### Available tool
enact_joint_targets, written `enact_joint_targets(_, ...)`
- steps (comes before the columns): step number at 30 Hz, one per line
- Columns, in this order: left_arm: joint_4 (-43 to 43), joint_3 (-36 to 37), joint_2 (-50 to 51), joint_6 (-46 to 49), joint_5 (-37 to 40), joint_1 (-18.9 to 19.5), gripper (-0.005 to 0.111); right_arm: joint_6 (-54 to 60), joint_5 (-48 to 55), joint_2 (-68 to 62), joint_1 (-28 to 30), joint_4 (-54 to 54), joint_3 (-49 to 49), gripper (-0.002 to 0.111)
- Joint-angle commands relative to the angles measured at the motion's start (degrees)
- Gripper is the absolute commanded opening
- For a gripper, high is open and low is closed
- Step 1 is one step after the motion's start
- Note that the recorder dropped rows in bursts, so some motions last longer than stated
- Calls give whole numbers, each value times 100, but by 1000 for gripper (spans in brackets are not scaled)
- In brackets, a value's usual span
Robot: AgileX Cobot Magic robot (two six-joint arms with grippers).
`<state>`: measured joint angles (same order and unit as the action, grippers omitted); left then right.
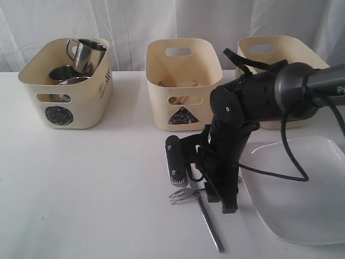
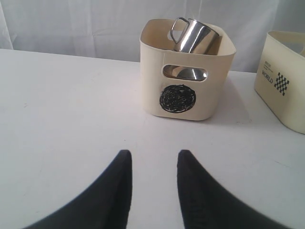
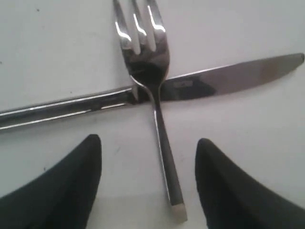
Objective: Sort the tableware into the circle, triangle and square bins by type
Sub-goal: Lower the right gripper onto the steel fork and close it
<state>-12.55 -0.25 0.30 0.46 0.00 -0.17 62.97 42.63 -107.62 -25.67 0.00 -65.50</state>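
On the white table [image 1: 81, 189], right side: big white plate [image 1: 302, 216], not yet sorted. It lies just beside my right arm.

Bins along the back:
- Circle bin [image 1: 67, 86] holds a steel mug [image 1: 86, 54] and other steel vessels.
- Triangle bin [image 1: 183, 81] holds pale wooden sticks, probably the chopsticks.
- Third bin [image 1: 272, 48] is partly behind my arm and its mark is hidden.

Left gripper [image 2: 151, 155]: fingers apart with nothing between them, held well above bare table and facing the circle bin. It is idle.

Right gripper [image 3: 147, 143]: fingers spread wide, one on each side of the fork handle, and not yet touching it.

Knife [image 3: 224, 78]: flat on the table, lying crosswise under the fork.

Fork [image 3: 157, 114]: its neck rests on top of the knife, where blade meets handle. The tines are beyond the knife and the handle end is nearest my wrist.

Step in hand, as I judge it: pick the fork, then carry it to the triangle bin with the other long utensils.

Notes for doing it well:
- Come straight down, keeping the handle centred between the fingers.
- Close on the handle well short of the crossing, so the knife is neither pinched nor dragged.
- The handle is thin, slick and lies low, so the fingertips must reach the table before closing.
- Risk: the fork pivots on the knife and skates out sideways.
- Lift vertically first to clear the knife, then travel.
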Motion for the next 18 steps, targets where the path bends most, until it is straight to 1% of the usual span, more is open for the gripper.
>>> enact_joint_targets(1, -27, 25, -30, -46, 0, 12, 38, 172, -116, -61, -2, 0, 25, 55)
enact_joint_targets(5, -27, 25, -30, -46, 0, 12, 38, 469, -146, -136, -2, 0, 25, 55)
enact_joint_targets(15, -27, 25, -30, -46, 0, 12, 38, 484, -364, -246, -2, 0, 25, 55)
enact_joint_targets(18, -27, 25, -30, -46, 0, 12, 38, 484, -338, -282, -2, 0, 25, 49)
